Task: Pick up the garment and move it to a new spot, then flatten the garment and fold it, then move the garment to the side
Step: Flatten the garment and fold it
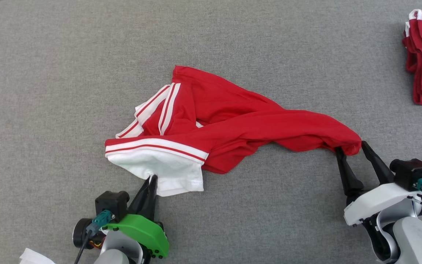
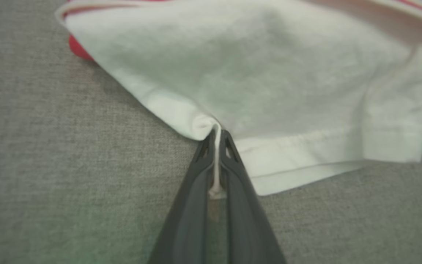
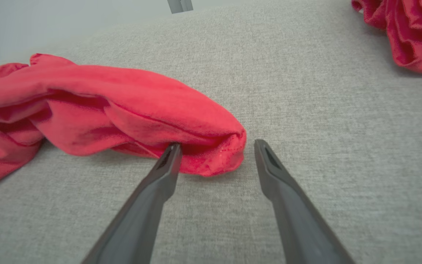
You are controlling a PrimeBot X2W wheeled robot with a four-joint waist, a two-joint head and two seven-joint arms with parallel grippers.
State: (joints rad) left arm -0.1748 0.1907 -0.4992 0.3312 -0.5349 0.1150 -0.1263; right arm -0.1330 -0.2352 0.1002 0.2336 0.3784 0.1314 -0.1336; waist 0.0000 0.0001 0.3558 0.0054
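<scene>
Garment: you have the garment [image 1: 233,124] lying crumpled mid-bench [image 1: 50,73], toward the near edge.
Long axis: left to right, from the white hem to the red end.
Left gripper [image 1: 153,178]: clamped on the white hem.
Right gripper [image 1: 351,146]: fingers apart, straddling the red end, one finger touching the fold.
Key relation: the red end sits between your right fingers, so I judge that closing is enough.
Pose: both arms are low at the near edge, with the fingers pointing away from you.
</scene>
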